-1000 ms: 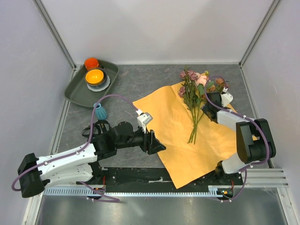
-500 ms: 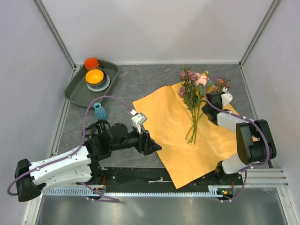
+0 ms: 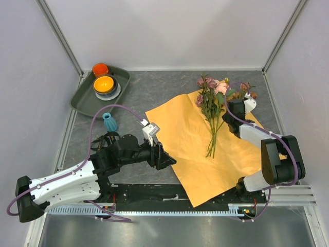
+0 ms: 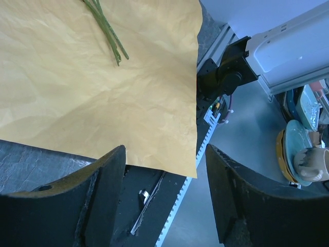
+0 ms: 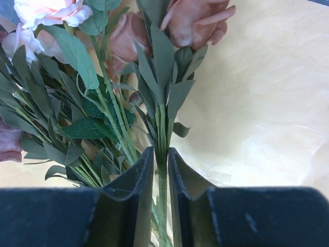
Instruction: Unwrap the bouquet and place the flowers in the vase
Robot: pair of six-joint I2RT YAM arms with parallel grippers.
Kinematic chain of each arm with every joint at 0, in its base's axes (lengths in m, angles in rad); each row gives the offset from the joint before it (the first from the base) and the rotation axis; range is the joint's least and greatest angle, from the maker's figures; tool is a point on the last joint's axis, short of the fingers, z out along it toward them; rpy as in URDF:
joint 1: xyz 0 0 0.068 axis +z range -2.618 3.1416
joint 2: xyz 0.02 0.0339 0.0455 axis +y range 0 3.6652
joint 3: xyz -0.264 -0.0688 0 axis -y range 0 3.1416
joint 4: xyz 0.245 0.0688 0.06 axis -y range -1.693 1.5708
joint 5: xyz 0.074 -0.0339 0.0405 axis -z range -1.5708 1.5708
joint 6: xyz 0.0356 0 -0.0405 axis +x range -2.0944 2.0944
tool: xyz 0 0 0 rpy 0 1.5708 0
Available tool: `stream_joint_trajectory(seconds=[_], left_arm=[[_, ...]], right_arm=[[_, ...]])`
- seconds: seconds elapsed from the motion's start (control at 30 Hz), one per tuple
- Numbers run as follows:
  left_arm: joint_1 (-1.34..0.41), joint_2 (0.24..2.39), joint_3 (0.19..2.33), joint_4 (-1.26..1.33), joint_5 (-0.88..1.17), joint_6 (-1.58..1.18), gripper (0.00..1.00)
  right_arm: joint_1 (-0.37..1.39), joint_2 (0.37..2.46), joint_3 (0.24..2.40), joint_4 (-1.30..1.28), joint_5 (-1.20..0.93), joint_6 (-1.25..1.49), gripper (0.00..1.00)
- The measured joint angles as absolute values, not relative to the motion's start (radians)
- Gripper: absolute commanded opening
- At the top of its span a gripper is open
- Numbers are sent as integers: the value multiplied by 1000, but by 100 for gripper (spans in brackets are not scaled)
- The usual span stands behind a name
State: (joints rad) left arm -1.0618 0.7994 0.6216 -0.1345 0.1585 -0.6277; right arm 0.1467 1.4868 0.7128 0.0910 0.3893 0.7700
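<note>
The bouquet lies unwrapped: its orange paper sheet is spread flat on the table, and the flowers lie across it with their heads toward the back. My right gripper is at the flowers' right side, shut on the green stem of a rust-brown rose cluster. Peach-pink roses and leafy stems lie just left of the right gripper. My left gripper stands open and holds nothing at the paper's near-left edge, and bare stem ends show beyond the left gripper. The teal vase stands upright left of the paper.
A grey tray at the back left holds an orange cup and an orange bowl. A toothed metal rail runs along the near edge. White walls close in the table on three sides.
My right gripper has shut on the rust-brown rose stem and shifted it slightly back and right. The left arm has barely moved.
</note>
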Motion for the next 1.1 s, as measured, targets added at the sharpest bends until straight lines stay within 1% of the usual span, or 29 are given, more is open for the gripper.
stream_joint_trajectory(seconds=[0.03, 0.07, 0.1, 0.13, 0.33, 0.37, 0.4, 0.5, 0.57, 0.6, 0.73, 0.77, 0.87, 0.9, 0.97, 1.0, 1.03, 1.07, 1.1], left_arm=[[-1062, 798, 622, -134, 159, -629, 70], [-1062, 798, 622, -134, 159, -630, 70], [-1062, 798, 622, -134, 159, -630, 70], [-1062, 797, 622, -135, 159, -631, 70], [-1062, 793, 623, -142, 159, -631, 71], [-1062, 793, 625, -145, 159, -631, 71], [-1062, 793, 628, -149, 159, -631, 71], [-1062, 796, 644, -156, 160, -631, 71], [-1062, 801, 652, -155, 160, -631, 71], [-1062, 805, 654, -155, 160, -631, 71], [-1062, 818, 654, -155, 165, -633, 71], [-1062, 818, 654, -155, 167, -637, 71], [-1062, 814, 653, -155, 167, -646, 71], [-1062, 811, 653, -155, 167, -648, 71], [-1062, 801, 648, -154, 167, -654, 71], [-1062, 797, 646, -154, 167, -656, 70], [-1062, 791, 644, -154, 167, -658, 70], [-1062, 786, 642, -154, 167, -661, 70], [-1062, 782, 641, -155, 167, -662, 70]], right_arm=[[146, 1487, 713, 91, 388, 770, 20], [146, 1488, 713, 94, 385, 770, 14], [146, 1489, 713, 96, 383, 770, 2], [145, 1491, 712, 101, 380, 767, 0], [146, 1475, 678, 152, 363, 727, 0], [146, 1459, 669, 157, 366, 723, 5], [146, 1441, 663, 155, 373, 720, 22], [145, 1397, 664, 144, 393, 723, 52], [145, 1398, 669, 136, 393, 725, 57], [145, 1406, 670, 133, 392, 730, 58], [142, 1492, 675, 114, 376, 743, 57], [141, 1516, 675, 107, 371, 748, 57], [140, 1566, 675, 93, 356, 761, 47], [140, 1572, 679, 96, 356, 763, 37], [139, 1579, 690, 97, 345, 764, 25], [139, 1581, 691, 100, 342, 763, 11], [139, 1581, 693, 101, 341, 765, 4], [139, 1579, 693, 100, 342, 764, 0], [139, 1573, 693, 97, 344, 764, 0]])
